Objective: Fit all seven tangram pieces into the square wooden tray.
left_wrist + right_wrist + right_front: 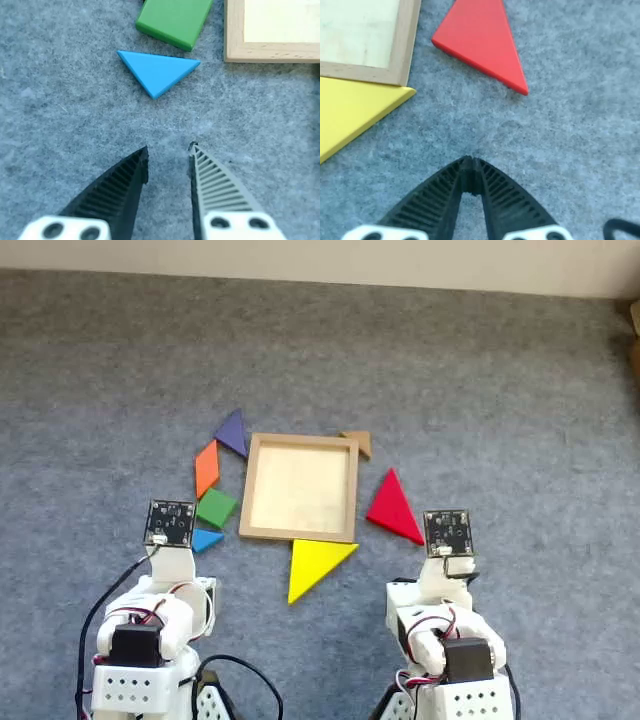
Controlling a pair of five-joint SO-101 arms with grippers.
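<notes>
Blue triangle (159, 72) ahead of parted left jaws, untouched — red triangle (482, 42) ahead of closed right jaws.

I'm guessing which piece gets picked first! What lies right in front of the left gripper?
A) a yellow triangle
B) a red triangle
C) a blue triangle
C: in the left wrist view, the blue triangle lies just ahead of the left gripper, whose fingers are open.
</notes>
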